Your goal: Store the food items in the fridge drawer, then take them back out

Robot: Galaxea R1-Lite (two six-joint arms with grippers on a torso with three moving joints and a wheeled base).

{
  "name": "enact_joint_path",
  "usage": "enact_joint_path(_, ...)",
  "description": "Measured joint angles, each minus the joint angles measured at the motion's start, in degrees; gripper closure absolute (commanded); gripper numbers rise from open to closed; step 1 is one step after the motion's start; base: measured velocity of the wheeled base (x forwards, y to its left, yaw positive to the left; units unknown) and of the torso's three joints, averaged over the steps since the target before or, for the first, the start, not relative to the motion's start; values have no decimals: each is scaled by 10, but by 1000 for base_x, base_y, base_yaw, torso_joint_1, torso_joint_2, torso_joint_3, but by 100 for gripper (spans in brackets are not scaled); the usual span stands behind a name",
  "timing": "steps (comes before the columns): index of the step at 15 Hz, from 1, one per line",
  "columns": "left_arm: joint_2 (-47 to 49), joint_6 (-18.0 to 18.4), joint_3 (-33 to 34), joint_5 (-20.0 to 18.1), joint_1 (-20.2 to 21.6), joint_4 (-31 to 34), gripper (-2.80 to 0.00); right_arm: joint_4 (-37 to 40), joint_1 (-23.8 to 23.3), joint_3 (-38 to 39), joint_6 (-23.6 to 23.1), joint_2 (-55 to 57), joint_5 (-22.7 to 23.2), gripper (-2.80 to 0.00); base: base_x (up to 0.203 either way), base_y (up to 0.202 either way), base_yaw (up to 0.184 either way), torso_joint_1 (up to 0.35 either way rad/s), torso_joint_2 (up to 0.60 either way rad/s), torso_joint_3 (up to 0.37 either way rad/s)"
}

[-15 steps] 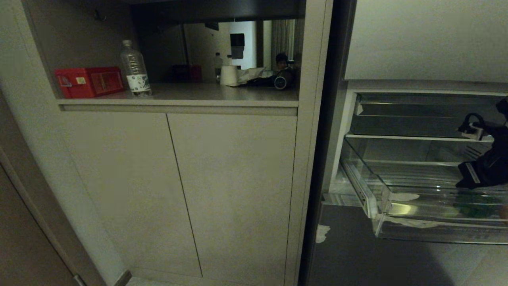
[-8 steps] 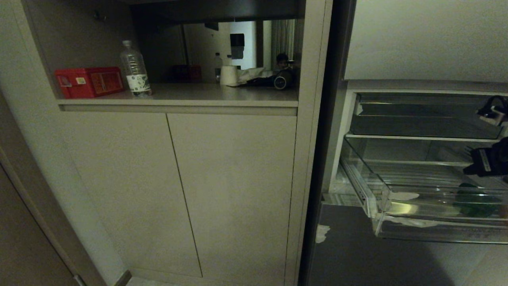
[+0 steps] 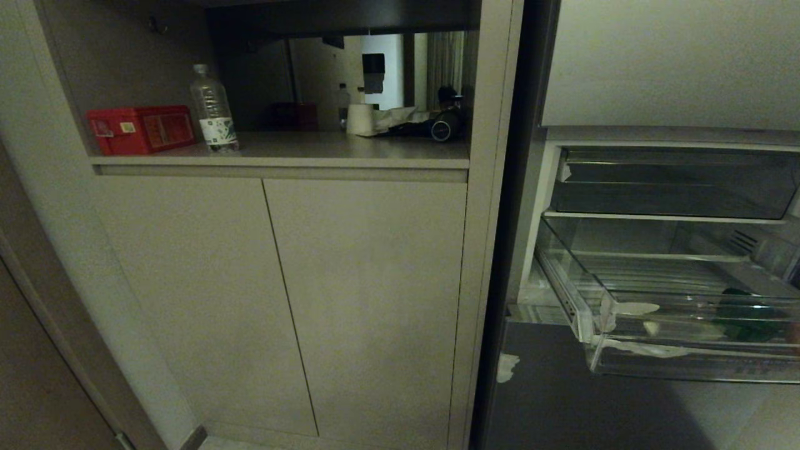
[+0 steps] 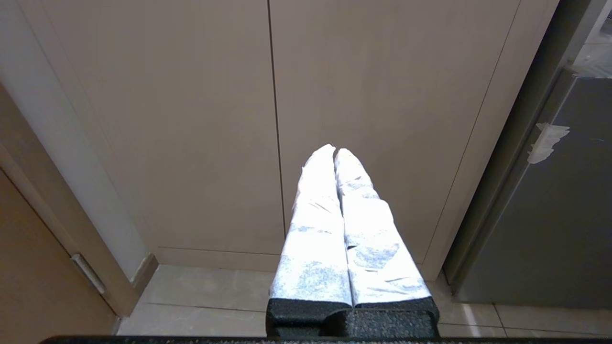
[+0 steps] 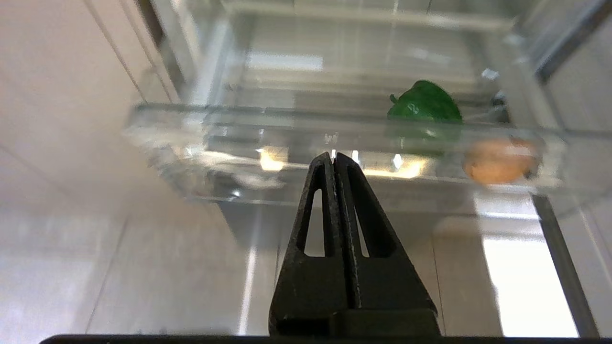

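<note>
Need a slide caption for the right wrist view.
Shut right gripper before the fridge drawer holding green item and tan item.

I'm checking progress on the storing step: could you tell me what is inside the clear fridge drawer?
Inside the fridge drawer lie a dark green item and a smaller tan-brown item, side by side. Glare on the front wall hides part of its floor.

Pulled-out clear plastic fridge drawer (image 3: 625, 312) holds dark green rounded item (image 5: 424, 102) and tan-brown item (image 5: 497, 167).

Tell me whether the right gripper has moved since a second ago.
Yes. It hung over the fridge drawer in the head view; now it has pulled back out of that view, shut, outside the drawer's front wall.
</note>
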Motion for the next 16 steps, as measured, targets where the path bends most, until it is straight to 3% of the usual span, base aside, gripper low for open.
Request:
enact_joint_path(2,0,0,0,0,0,0,0,-19,4,69,13,-108,-4,0,0,0,0,0,0,0)
enact_joint_path(5,0,0,0,0,0,0,0,-58,67,219,10,-248,-70,0,0,0,0,0,0,0)
enact_joint_path(8,0,0,0,0,0,0,0,-152,131,392,-1,-355,-130,0,0,0,0,0,0,0)
enact_joint_path(10,0,0,0,0,0,0,0,-231,154,484,-9,-427,-142,0,0,0,0,0,0,0)
enact_joint_path(13,0,0,0,0,0,0,0,-258,169,536,-3,-532,-113,0,0,0,0,0,0,0)
enact_joint_path(16,0,0,0,0,0,0,0,-246,175,543,61,-570,-105,0,0,0,0,0,0,0)
